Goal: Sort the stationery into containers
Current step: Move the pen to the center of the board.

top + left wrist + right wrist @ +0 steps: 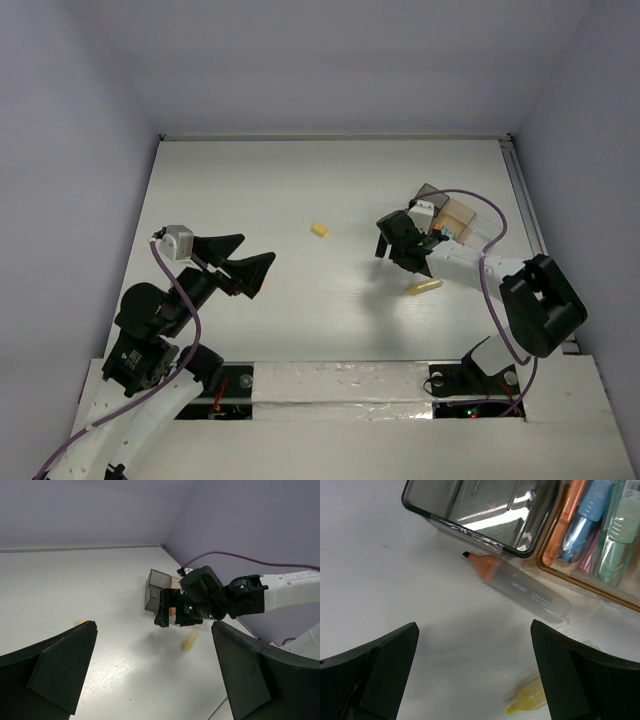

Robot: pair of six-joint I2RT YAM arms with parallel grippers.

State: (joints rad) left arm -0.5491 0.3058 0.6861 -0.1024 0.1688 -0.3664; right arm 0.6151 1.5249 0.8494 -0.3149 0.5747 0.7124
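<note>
The containers [452,213] stand at the right of the table: a smoky dark bin [470,510], empty, joined to a tan-tinted bin [592,535] that holds several orange, blue, pink and green pieces. An orange-tipped highlighter with a clear body [517,582] lies on the table against the dark bin. A yellow highlighter [424,287] lies nearer, and it also shows in the right wrist view [530,701]. A small yellow piece [319,230] lies mid-table. My right gripper [393,254] is open and empty above the table, just left of the bins. My left gripper [255,252] is open and empty, far to the left.
Pale purple-grey walls enclose the table on the left, back and right. A purple cable [480,205] loops over the bins from the right arm. In the left wrist view the right gripper [172,611] hangs above the yellow highlighter [189,641].
</note>
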